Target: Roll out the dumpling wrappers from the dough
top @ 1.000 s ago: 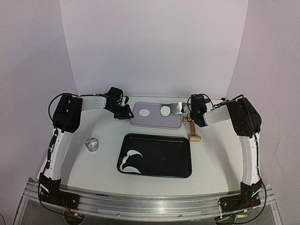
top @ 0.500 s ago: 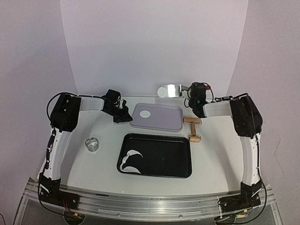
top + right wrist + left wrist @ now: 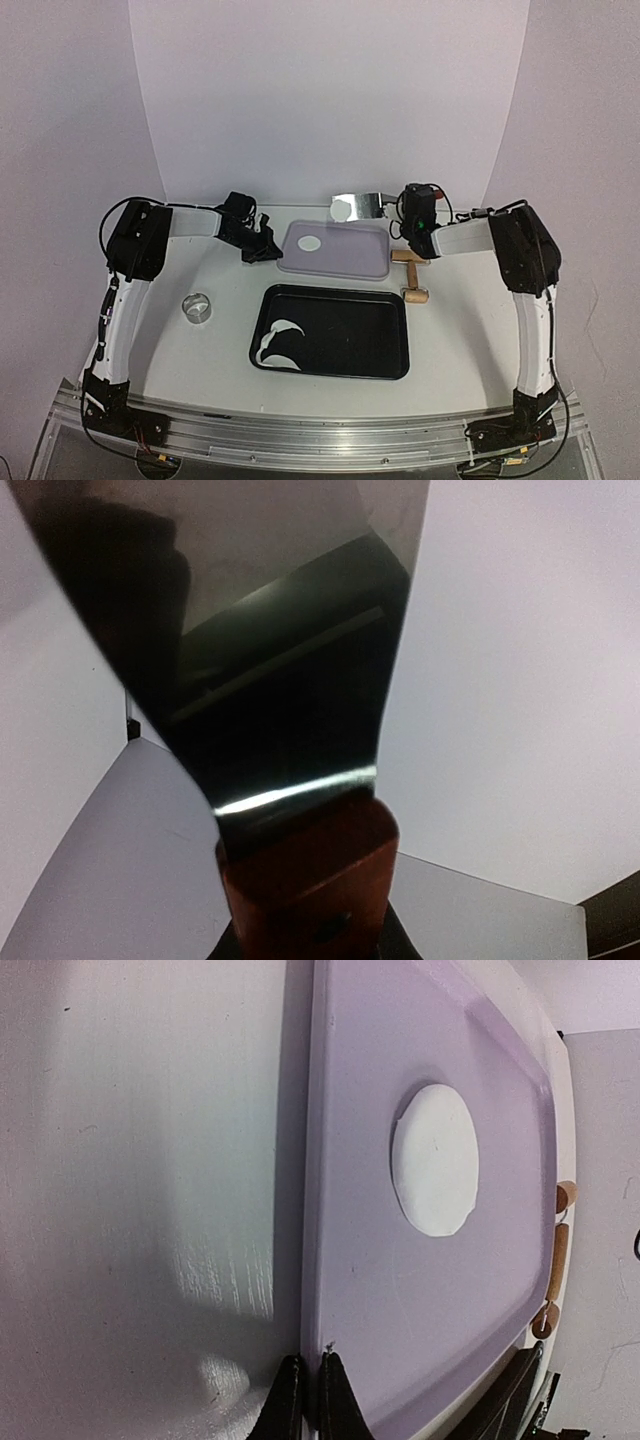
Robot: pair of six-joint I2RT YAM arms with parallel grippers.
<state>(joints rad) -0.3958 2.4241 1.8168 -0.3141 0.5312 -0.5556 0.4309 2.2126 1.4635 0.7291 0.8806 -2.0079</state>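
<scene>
1. Hidden or unclear: in the right wrist view the scraper (image 3: 275,640) fills most of the frame. Its mirror blade shows only dim reflections, and the right jaws are almost wholly covered by the wooden handle (image 3: 310,880).
2. The left wrist view cuts off the left jaws, so only two dark fingertips (image 3: 290,1405) rise from the bottom edge.
3. The wooden rolling pin (image 3: 414,293) is partly behind the right arm. Its middle is hard to make out.
4. Left jaws: nearly pressed together, pinching the 9 o'clock rim of the lilac tray (image 3: 345,262), one tip on each side of the edge.
5. Right jaws: closed on the scraper's handle. The blade (image 3: 366,204) is held in the air above the table (image 3: 450,330), at 12 o'clock of the lilac tray.
6. Dumpling wrappers, two: one wrapper (image 3: 311,243) lies flat on the lilac tray toward its 9 o'clock side, and the other (image 3: 343,208) rides on the blade's far tip.
7. Dough: curved white strips (image 3: 285,330) lie at the 8 o'clock corner of the black tray (image 3: 350,345). Whether they are joined or separate cannot be told.
8. Trays, two: the black one sits at 6 o'clock of the lilac one.
9. One metal ring cutter (image 3: 198,307) stands at 9 o'clock of the black tray, well apart from it.
10. There is one scraper and one rolling pin. The pin lies at 3 o'clock of the lilac tray.
</scene>
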